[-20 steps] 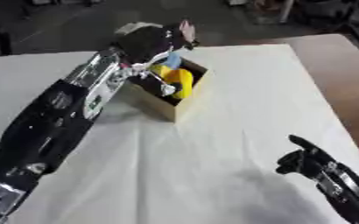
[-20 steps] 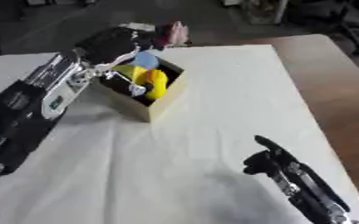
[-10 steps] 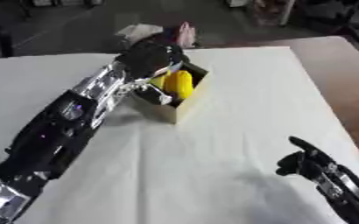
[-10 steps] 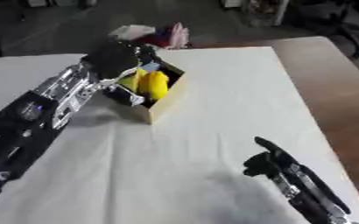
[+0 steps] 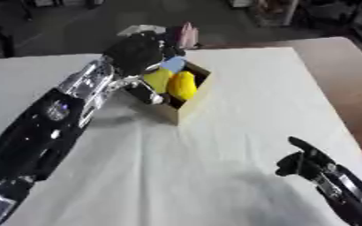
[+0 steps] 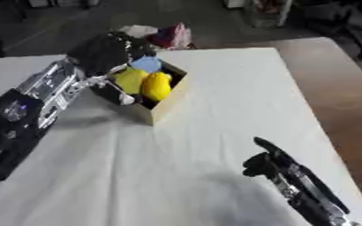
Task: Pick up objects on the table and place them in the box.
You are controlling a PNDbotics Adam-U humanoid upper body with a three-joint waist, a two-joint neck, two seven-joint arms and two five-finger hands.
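Left eye view shows the left hand (image 5: 134, 54) hanging over the far corner of the box (image 5: 186, 105), its dark bulk hiding the fingers, so I cannot tell whether they are spread or curled, nor whether anything is in them. Its place above the opening suits a drop into the box, or a lift away from one. The box stands toward the far left of the white surface (image 5: 238, 88), set cornerwise to the camera, within that arm's reach. Inside lie two yellow things (image 6: 144, 84) side by side and a pale blue piece (image 6: 146, 64) at the far end, which reaches above the rim.

The right hand (image 5: 301, 162) waits low near the right corner, fingers curled inward around nothing (idle, by the look of it).

White cloth covers the surface; a brown strip shows along its right side. Beyond the far edge sits something pink (image 5: 187, 35), and behind it a dim room with dark furniture.
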